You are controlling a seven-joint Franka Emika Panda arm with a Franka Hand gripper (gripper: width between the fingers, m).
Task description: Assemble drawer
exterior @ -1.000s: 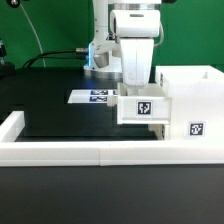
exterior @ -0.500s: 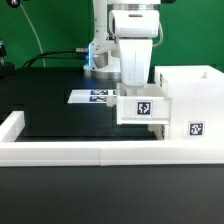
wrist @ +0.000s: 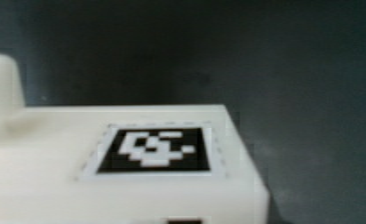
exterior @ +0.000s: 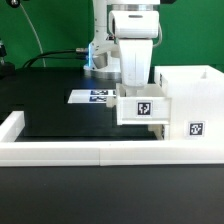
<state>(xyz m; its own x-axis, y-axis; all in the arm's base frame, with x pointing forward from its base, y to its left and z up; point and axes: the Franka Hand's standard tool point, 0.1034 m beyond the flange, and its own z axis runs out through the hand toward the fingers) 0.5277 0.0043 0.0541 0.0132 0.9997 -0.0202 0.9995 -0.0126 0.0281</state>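
The drawer's tall housing (exterior: 188,105) stands on the black worktop (exterior: 60,105), at the exterior view's right, hard against the low white wall (exterior: 90,152) that borders the near edge. Its open top shows a hollow inside, and a square tag (exterior: 196,128) sits on the face turned toward the camera.

A small tray (exterior: 144,107) juts from the housing's side toward the exterior view's left, touching the housing, with its own tag facing the camera. How far it is pushed into the housing cannot be told from this angle.

The arm's white wrist hangs directly above the tray. The pincer (exterior: 137,86) is low behind the tray's upper edge, and its fingertips are hidden there, so I cannot tell whether it is released, clenched or grasping the tray.

The marker board (exterior: 95,97) lies flat on the worktop beyond the tray, on the side away from the housing.

In the wrist view, a white tagged surface (wrist: 159,148) fills the lower part of the blurred picture, probably the tray seen from close above, with the dark worktop behind it.
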